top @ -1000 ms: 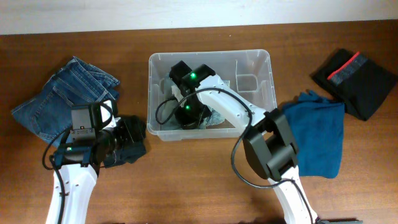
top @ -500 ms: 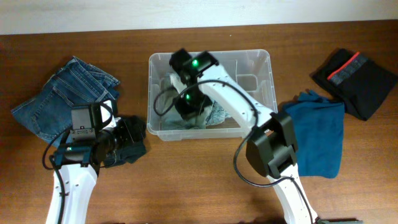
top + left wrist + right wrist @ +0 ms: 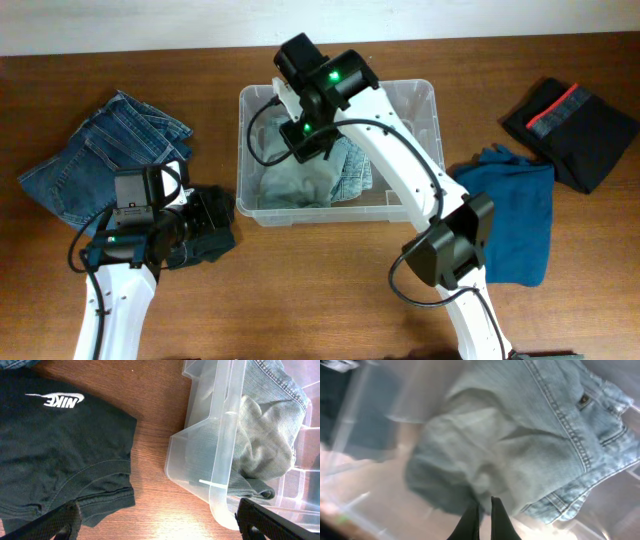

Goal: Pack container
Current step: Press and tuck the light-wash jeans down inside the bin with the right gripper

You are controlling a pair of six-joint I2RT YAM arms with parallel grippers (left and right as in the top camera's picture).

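The container [image 3: 420, 100] is a clear plastic bin at the table's middle; its near-left corner shows in the left wrist view [image 3: 222, 485]. A light denim garment [image 3: 320, 180] lies crumpled inside it, also seen in the right wrist view [image 3: 530, 450]. My right gripper [image 3: 312, 145] hangs over the bin's left half, its fingers [image 3: 485, 510] above that garment. My left gripper [image 3: 160, 527] is open and empty, low over the wood between a black Nike T-shirt [image 3: 60, 450] and the bin's corner.
Dark blue jeans [image 3: 100, 150] lie at the far left. The black T-shirt [image 3: 205, 245] sits by my left arm. A teal cloth [image 3: 515, 215] lies right of the bin, and a black garment with a red stripe [image 3: 575, 125] lies at the far right.
My right arm has risen and swung toward the bin's far-left side. The light denim garment now shows spread wider in the bin. The left arm has not moved.
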